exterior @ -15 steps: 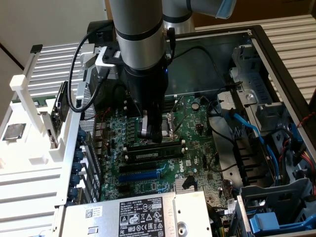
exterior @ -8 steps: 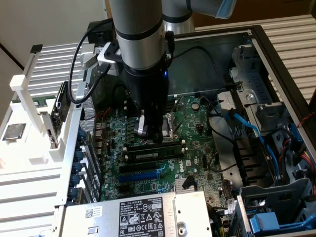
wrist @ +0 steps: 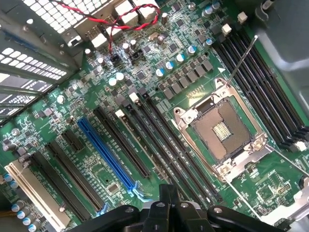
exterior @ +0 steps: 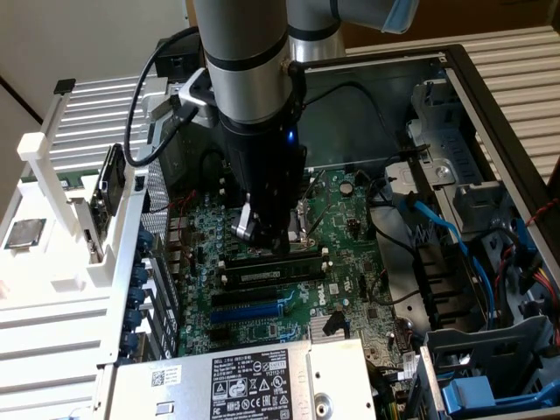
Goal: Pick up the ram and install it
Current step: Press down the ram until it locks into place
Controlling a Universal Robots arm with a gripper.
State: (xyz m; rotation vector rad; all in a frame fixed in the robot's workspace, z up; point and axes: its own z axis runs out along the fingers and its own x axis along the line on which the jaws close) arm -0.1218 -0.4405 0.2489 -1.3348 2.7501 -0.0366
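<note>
An open computer case (exterior: pixel 490 105) holds the motherboard (exterior: pixel 350 219) flat inside it. The arm (exterior: pixel 249 79) comes down over the middle of the board.

On the side of the socket (wrist: pixel 222 130) toward the blue slot (wrist: pixel 106 154) runs a bank of long black slots (wrist: pixel 159 135) with white end clips. The ram (exterior: pixel 273 270) appears to stand in one of these, near the board's middle, with its dark face and pale label turned toward the exterior camera. I cannot tell whether it is pushed fully home or whether the clips have closed on it.

The fingers (wrist: pixel 166 193) are pressed together with nothing between them. They hang just above the slot bank, at the socket's edge, close over the ram but not clearly touching it.

The main risk, as I judge it, is uneven seating. Closed fingers give a narrow contact, so a push away from the stick's middle could drive one end down while the other stays up, leaving a clip unlatched or the ram tilted in its slot. The tips could also slide off the thin top edge. The socket lies open right beside them, so a slip that way could damage its bare contacts. Hard pressure on a stick that is not lined up could strain the slot or flex the board.
</note>
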